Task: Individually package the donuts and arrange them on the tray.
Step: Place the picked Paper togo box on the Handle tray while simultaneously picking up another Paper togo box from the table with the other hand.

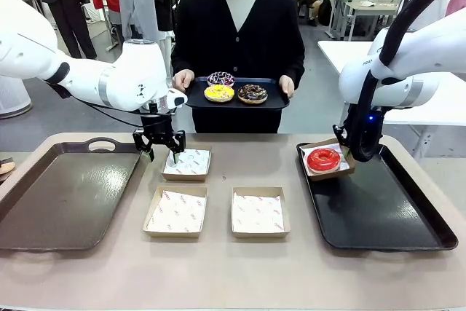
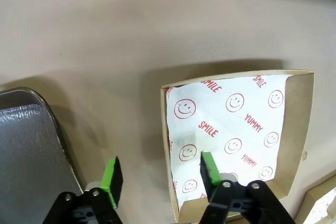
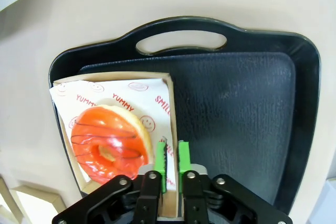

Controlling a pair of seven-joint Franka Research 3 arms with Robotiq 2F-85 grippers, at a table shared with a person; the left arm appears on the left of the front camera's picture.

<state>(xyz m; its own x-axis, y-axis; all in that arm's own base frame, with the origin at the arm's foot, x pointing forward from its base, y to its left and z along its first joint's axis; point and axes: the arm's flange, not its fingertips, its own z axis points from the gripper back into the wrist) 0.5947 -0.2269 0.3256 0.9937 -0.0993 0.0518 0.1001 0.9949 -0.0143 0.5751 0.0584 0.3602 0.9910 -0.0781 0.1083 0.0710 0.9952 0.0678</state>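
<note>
Your left gripper (image 2: 160, 169) is open, with one wall of the empty box (image 2: 297, 129) between its fingers. Your right gripper (image 3: 172, 156) pinches the other box (image 3: 171, 108), and the red donut (image 3: 126, 140) lies just beside.

Left fingers (image 2: 112, 181) spread (right fingers (image 3: 160, 161) pinched).

White arms (image 1: 109, 81), blk cable (image 1: 408, 12), blk grippers (image 2: 159, 160) (image 3: 172, 145), green pads (image 2: 112, 177), blue LED (image 1: 370, 116)

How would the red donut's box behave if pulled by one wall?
The box looks like thin cardboard, so the wall would probably flex. The donut lies loose on paper, likely sliding if the box tips.
</note>
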